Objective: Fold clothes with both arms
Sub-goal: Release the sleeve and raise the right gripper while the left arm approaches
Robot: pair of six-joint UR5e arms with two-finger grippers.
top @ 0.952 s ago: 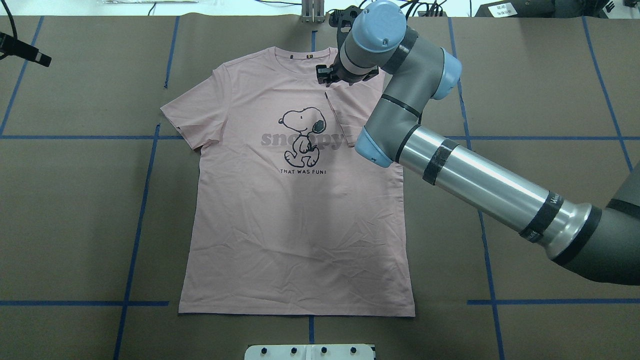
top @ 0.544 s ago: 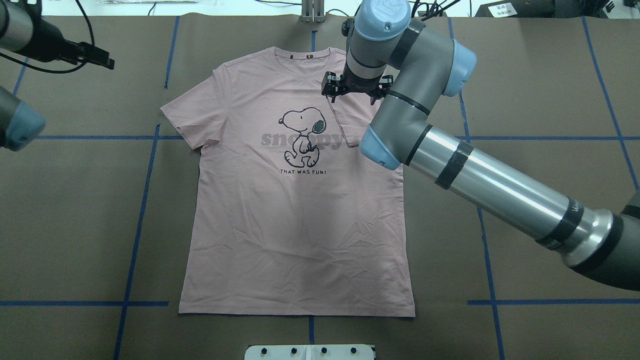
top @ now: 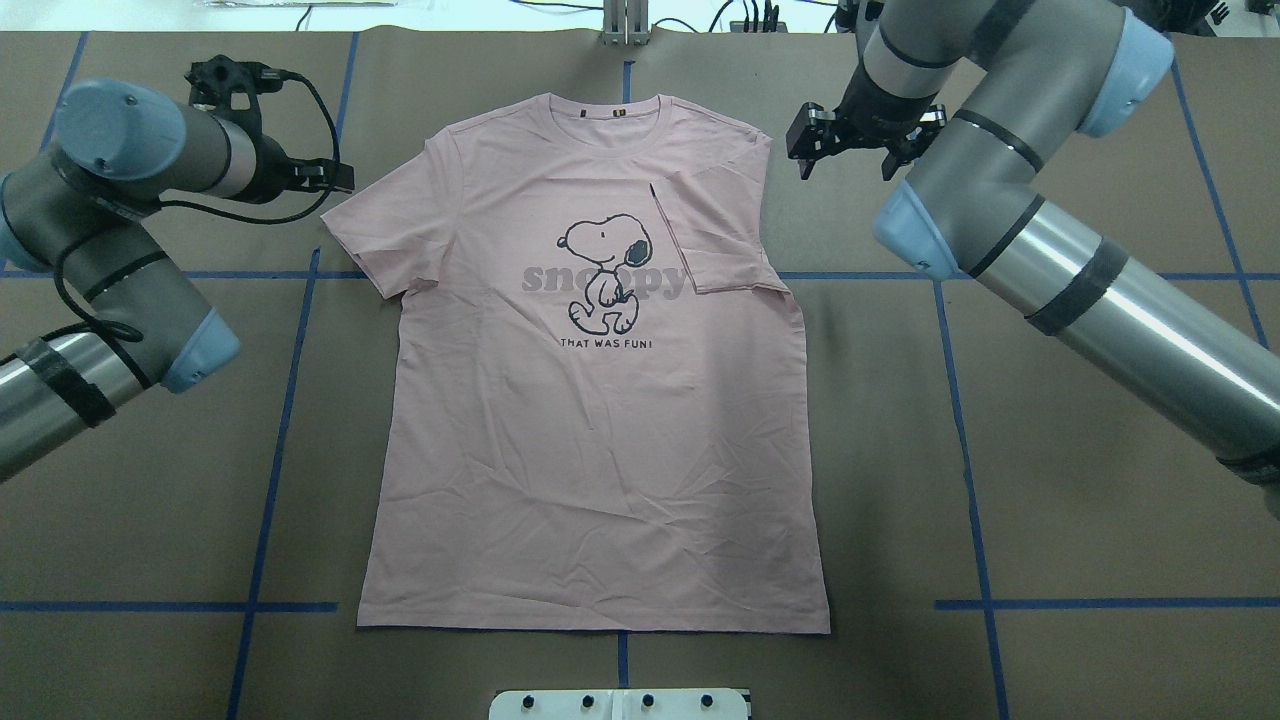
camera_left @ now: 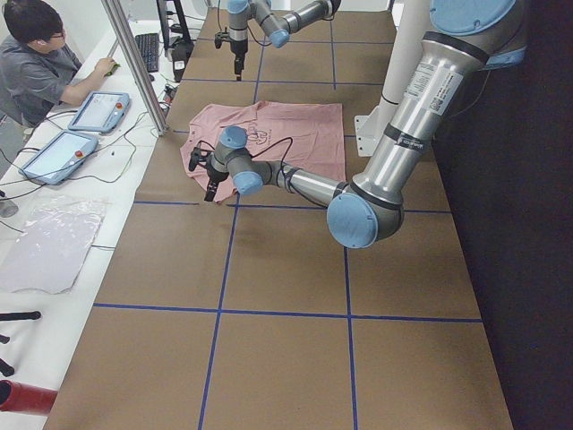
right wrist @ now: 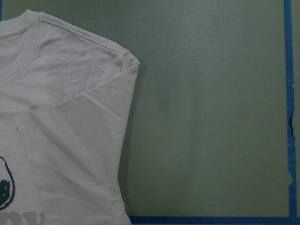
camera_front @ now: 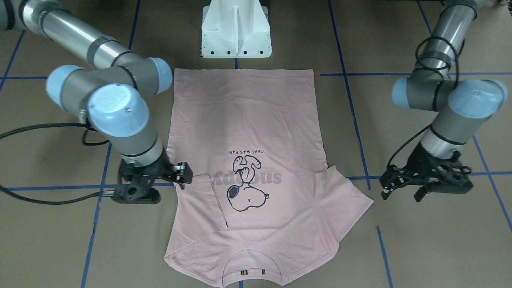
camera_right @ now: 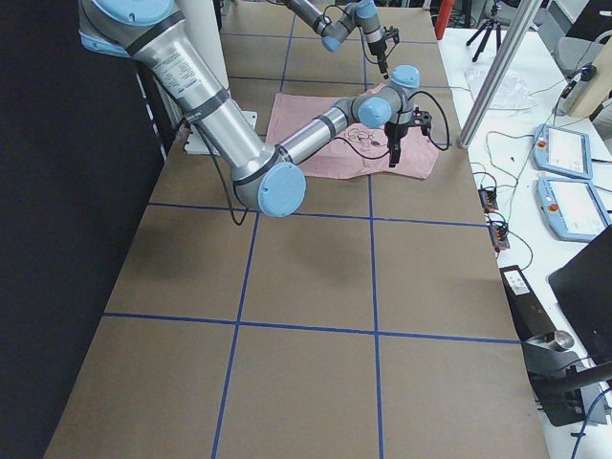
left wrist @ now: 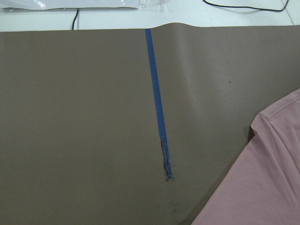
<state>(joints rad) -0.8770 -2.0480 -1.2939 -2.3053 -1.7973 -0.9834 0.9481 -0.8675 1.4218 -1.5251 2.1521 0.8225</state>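
Observation:
The pale pink Snoopy T-shirt (top: 600, 450) lies flat, print up, collar at the far edge; it also shows in the front view (camera_front: 244, 116). One sleeve (top: 715, 235) is folded in over the chest. The other sleeve (top: 385, 225) lies spread out. My right gripper (top: 848, 148) hovers over bare table just beyond the shirt's shoulder, open and empty; the right wrist view shows that shoulder (right wrist: 61, 117). My left gripper (top: 335, 178) is open and empty, pointing at the spread sleeve's edge, just short of it. The left wrist view shows the sleeve's shoulder end.
The brown table cover (top: 1100, 480) carries blue tape lines (top: 270, 480). The white pedestal base (camera_front: 236, 28) stands at the shirt's hem side. An operator (camera_left: 36, 54) and tablets (camera_left: 98, 112) are beyond the far edge.
My right gripper has left the folded sleeve and moved sideways past the shirt's shoulder. My left arm has come in from the left, up to the spread sleeve.

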